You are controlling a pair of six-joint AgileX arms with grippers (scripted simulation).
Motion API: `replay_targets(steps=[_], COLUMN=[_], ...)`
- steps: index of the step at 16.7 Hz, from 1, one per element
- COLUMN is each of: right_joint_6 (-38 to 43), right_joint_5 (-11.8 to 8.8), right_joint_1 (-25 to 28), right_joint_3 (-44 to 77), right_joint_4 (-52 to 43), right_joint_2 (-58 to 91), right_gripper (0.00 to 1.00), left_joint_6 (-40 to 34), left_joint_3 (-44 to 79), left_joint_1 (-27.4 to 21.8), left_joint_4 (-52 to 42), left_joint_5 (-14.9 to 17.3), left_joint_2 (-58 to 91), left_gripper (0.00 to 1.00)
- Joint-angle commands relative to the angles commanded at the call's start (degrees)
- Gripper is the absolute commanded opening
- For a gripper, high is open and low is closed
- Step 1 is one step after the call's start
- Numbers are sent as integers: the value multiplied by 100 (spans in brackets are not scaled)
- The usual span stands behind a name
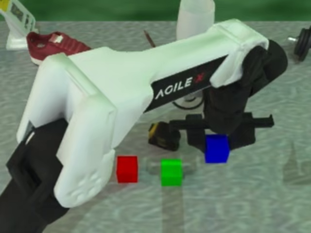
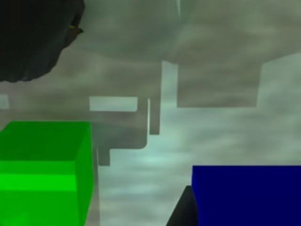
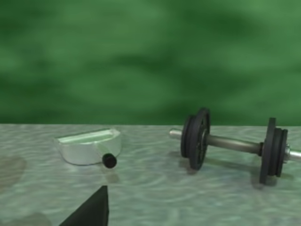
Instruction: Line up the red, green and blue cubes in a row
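Left arm: the white AgileX arm reaches from the tabletop's near left corner across toward the middle; its left gripper (image 1: 217,141) hangs over the blue cube.
Left fingers: clamped on the blue cube; one dark fingertip (image 2: 184,213) shows against the cube's side in the left wrist view.
Blue cube (image 1: 216,148): in the gripper, right of centre and a little farther from the near edge than the other two cubes. Whether it touches the tabletop, cannot tell.
Green cube (image 1: 171,172): on the tabletop (image 1: 243,204), near the near edge, about the middle, left of the blue cube and apart from it.
Red cube (image 1: 127,169): on the tabletop, left of the green cube with a gap between, at about the same depth.
Tape measure (image 1: 164,135): black and yellow, just behind the green cube, beside the gripper.
Sneaker (image 1: 54,45): dark red, far left corner.
Dumbbell (image 3: 235,143): lying at the far right edge.
Right arm: out of the top view; its gripper shows only as a dark tip in its own wrist view, so its fingers cannot be judged.
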Motion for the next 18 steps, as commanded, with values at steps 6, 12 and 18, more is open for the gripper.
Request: replay_targets(steps=[6,12,18], right_joint_6=[0,0,0], right_joint_5=[0,0,0], right_joint_1=[0,0,0], right_joint_3=[0,0,0], right_joint_4=[0,0,0], right_joint_2=[0,0,0], right_gripper=[100,100,100], left_joint_6=[-1,-1,-1], left_joint_3=[-841,-841,-841], left_joint_1=[-46,-46,-46], left_joint_4=[871,871,871], left_joint_5=[-1,-1,-1], left_joint_2=[61,61,61], left_gripper=[0,23,68])
